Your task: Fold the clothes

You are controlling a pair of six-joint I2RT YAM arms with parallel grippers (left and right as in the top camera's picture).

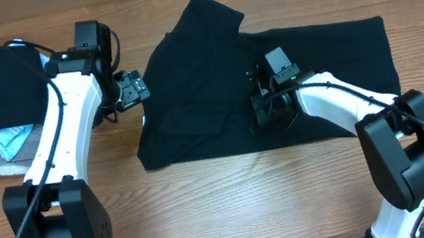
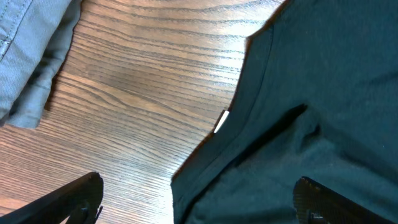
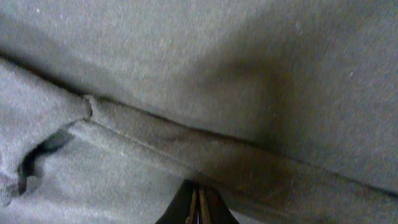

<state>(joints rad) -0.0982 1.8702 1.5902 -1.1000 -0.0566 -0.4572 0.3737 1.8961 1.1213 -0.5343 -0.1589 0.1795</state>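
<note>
Evidently the limp, light black T-shirt (image 1: 323,55) is inviting a hem-edge pinch, left gripper (image 1: 133,87) hanging released, right gripper (image 1: 265,108) pressing clenched.

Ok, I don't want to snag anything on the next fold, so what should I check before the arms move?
1. Left gripper open and empty: ok.
2. Right gripper shut, down on the black T-shirt: ok.
3. Cloth pinched in its jaws: cannot tell.
4. T-shirt lying flat: not ok, its left part is rumpled and folded over.
5. White label at the neck in view: ok.
6. Grey garment apart from the T-shirt: ok, bare table between them.
</note>
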